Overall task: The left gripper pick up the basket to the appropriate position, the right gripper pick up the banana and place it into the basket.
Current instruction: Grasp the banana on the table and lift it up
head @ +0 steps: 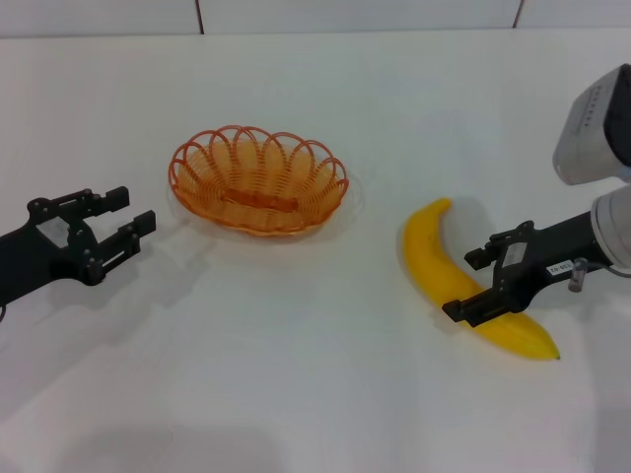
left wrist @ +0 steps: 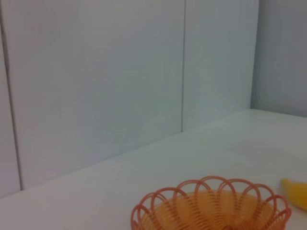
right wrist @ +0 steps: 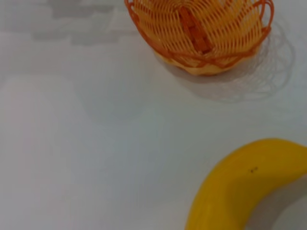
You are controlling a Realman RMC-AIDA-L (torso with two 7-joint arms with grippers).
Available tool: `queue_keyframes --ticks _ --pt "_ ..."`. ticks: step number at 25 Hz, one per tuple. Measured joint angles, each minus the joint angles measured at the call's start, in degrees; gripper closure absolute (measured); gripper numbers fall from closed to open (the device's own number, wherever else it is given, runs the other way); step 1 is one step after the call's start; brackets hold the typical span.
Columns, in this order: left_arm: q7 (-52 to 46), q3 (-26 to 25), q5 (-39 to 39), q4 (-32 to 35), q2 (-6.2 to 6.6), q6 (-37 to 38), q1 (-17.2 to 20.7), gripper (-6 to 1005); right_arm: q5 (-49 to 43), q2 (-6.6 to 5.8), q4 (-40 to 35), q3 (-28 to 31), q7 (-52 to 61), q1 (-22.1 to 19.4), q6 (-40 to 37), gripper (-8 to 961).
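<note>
The orange wire basket [head: 202, 168] stands on the white table, left of the middle. It also shows in the left wrist view [left wrist: 192, 208] and in the right wrist view [right wrist: 225, 33]. It holds nothing. My left gripper [head: 128, 211] is open and empty, low over the table just left of the basket's rim. The yellow banana [head: 429, 251] lies on the table at the right; it also shows in the right wrist view [right wrist: 249, 182] and in the left wrist view [left wrist: 296, 191]. My right gripper [head: 473, 284] is open, its jaws on either side of the banana's lower half.
A pale panelled wall [left wrist: 120, 72] rises behind the table. The white table [head: 296, 355] lies bare in front of the basket and between basket and banana. My right arm's grey housing [head: 596, 123] shows at the right edge.
</note>
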Motion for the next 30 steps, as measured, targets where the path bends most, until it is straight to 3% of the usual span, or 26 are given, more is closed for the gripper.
queue_keyframes --ticks 10,16,27,29,30 --pt "-0.2 0.3 0.4 -0.5 0.00 -1.0 -0.6 540 -0.3 0.02 1.2 0.1 0.1 0.8 0.1 77" --pt "-0.3 0.4 0.4 -0.5 0.00 -1.2 -0.7 540 -0.3 -0.04 1.6 0.1 1.2 1.1 0.5 128" --pt "-0.3 0.4 0.6 -0.8 0.00 -1.4 -0.6 540 -0.3 -0.05 1.2 1.3 2.8 1.4 0.2 351" --pt "-0.5 0.4 1.2 -1.3 0.00 -2.0 -0.6 540 -0.3 -0.05 0.7 2.3 2.9 1.4 0.0 474" --pt "-0.7 0.4 1.5 -1.5 0.00 -2.4 -0.7 540 -0.3 -0.05 0.3 2.8 3.0 1.4 0.0 474"
